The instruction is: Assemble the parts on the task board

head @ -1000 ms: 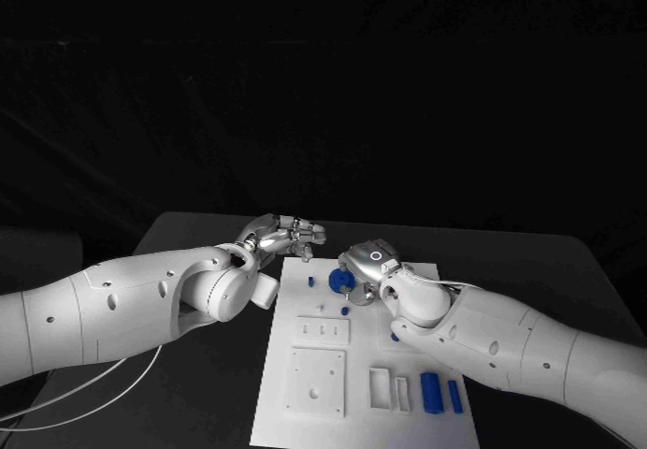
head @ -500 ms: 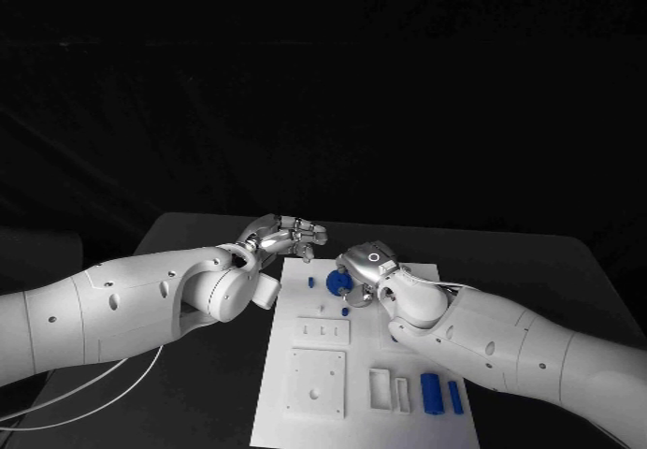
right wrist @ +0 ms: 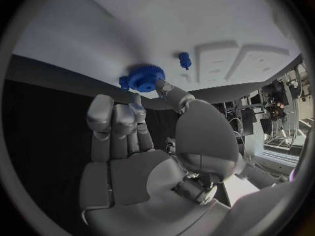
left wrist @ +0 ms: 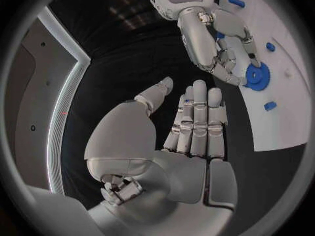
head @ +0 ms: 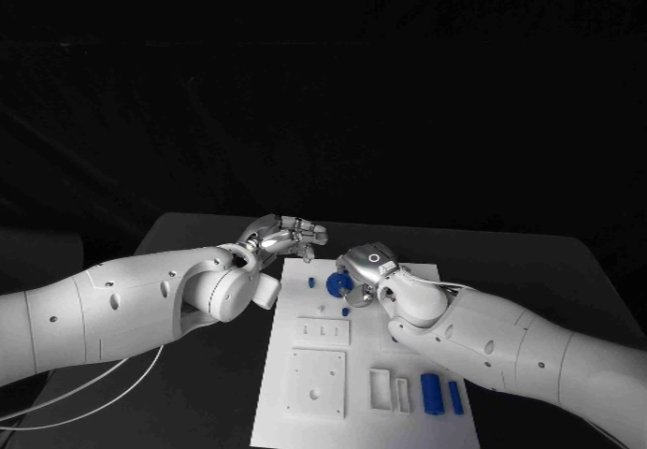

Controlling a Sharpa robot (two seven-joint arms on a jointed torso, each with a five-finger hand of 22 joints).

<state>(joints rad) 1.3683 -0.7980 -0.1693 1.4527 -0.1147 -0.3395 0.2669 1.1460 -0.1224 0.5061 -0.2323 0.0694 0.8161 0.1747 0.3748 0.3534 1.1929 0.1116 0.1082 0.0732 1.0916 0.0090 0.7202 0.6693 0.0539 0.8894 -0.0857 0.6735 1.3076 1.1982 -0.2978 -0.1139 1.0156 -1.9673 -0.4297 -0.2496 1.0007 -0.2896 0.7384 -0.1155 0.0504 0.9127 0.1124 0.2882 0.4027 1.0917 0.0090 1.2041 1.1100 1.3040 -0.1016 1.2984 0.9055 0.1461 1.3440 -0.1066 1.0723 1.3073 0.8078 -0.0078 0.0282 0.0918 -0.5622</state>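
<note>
while our right hand (head: 366, 271) pinches the blue gear (head: 341, 282) at the far end of the board (head: 313, 421), our left hand (head: 286, 234) hovers beside it, fingers straight, holding nothing. small pegs (head: 345, 311) lie just near, blue blocks (head: 430, 392) well apart.

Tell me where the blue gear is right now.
In the head view the blue gear sits at the far end of the task board, pinched by the right hand, with a small blue peg nearby.

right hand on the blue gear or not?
Touching. In the left wrist view the right hand's fingertips sit on the blue gear's rim; the right wrist view shows fingers meeting the gear from behind.
</note>
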